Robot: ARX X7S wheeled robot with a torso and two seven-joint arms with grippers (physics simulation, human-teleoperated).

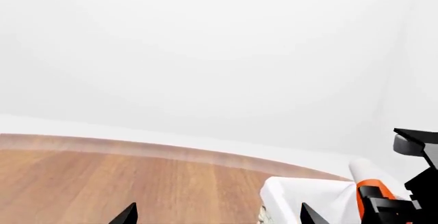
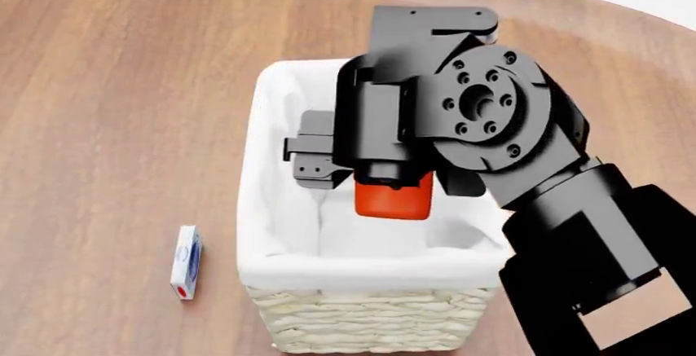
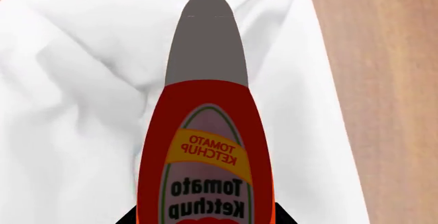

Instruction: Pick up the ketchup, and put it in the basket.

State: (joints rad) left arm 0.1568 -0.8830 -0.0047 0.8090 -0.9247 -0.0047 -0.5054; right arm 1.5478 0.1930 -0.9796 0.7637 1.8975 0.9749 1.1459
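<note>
Overhead, from the head view, the right gripper (image 2: 383,178) hangs over the basket (image 2: 359,307), its black arm crossing in from the lower right. Below it shows the red end of the ketchup (image 2: 394,199), held above the white liner (image 2: 283,234) inside the basket's rim. The fingers themselves are hidden under the wrist housing, so the grip is hard to judge from this angle. A small flat box (image 2: 186,261) lies on the table (image 2: 109,112) just left of the basket, apart from it.

From the right wrist view, the ketchup (image 3: 205,147) fills the middle, its cap tilted upward, away from the liner (image 3: 75,106) beneath. Dark finger tips (image 3: 126,219) press against both sides of the bottle, clamped on it.

From the left wrist view, the left gripper (image 1: 217,216) shows only two black tips set wide apart with nothing between them. Beyond it, the basket's liner (image 1: 301,190) appears, and the ketchup (image 1: 370,180) stands tilted above it in the right gripper (image 1: 386,208).
</note>
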